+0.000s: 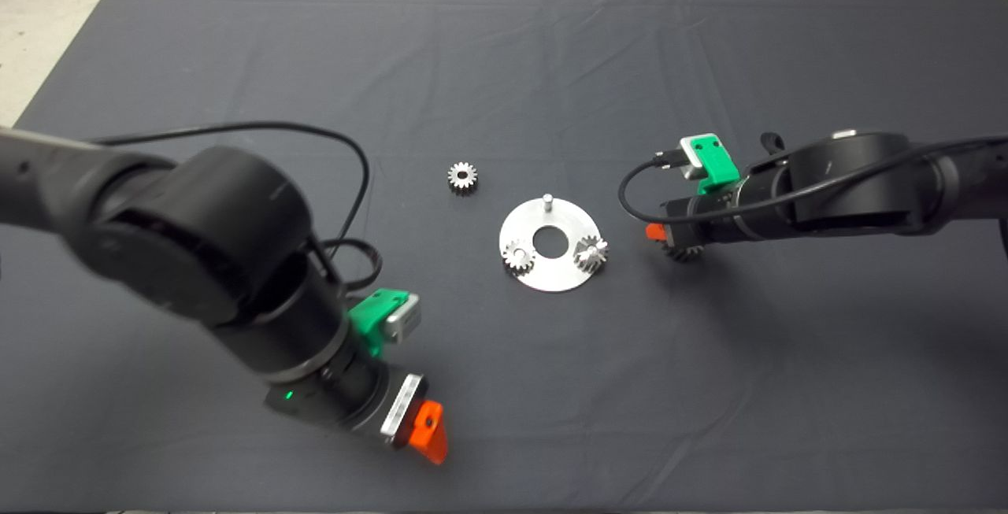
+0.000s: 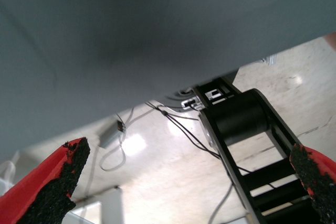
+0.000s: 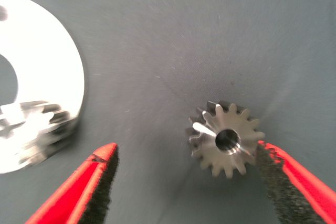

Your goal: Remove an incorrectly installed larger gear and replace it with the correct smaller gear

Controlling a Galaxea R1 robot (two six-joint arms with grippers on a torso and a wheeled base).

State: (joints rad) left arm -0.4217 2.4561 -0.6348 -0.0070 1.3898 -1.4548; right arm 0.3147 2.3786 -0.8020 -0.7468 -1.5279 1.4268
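Hiding under the released right hand [image 3: 184, 182], the larger gear [image 3: 226, 140] shows partly; left hand [image 2: 184, 182] released.

- We see a dark mat [image 1: 504, 65] covering the table, creased in places, with pale floor [image 1: 47, 18] beyond its edge at 10 and 12 o'clock.
- Near the middle lies a round metal plate [image 1: 551, 268] with a centre hole, flat on the mat.
- The smaller gear [image 1: 463, 177] lies flat on the cloth by itself, at 10 o'clock from the plate and apart from it.
- The larger gear [image 3: 226, 139] rests on the mat at 3 o'clock from the plate, clear of its rim; we make out its flared teeth and centre hole in the right wrist view.
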